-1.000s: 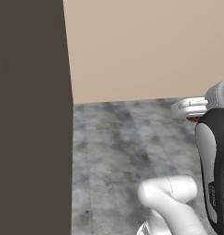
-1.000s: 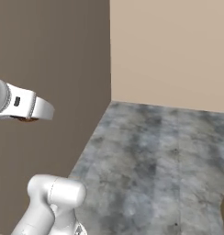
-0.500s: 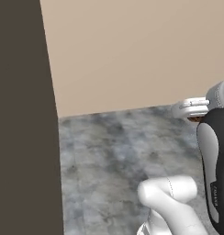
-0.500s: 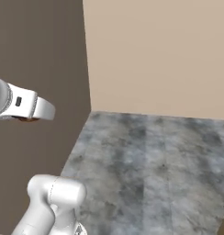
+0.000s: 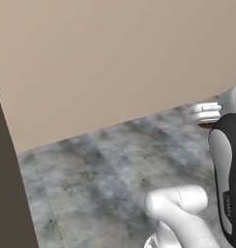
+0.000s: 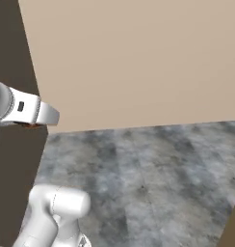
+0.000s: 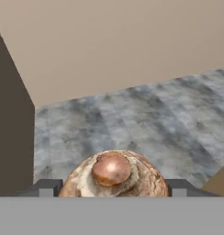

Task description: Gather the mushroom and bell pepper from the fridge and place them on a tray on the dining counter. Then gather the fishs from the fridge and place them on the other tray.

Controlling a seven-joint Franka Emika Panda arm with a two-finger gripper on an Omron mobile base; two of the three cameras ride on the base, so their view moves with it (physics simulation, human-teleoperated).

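One mushroom, one beige wall, one dark panel and one grey mottled floor.

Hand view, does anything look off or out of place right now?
Nothing stands out. The mushroom sits whole between the gripper's two fingers, with no visible damage. Beyond it lie the grey mottled floor, a plain tan wall and a dark panel at the left, with nothing spilled.

No legible text, label, brand, number or sign on anything.
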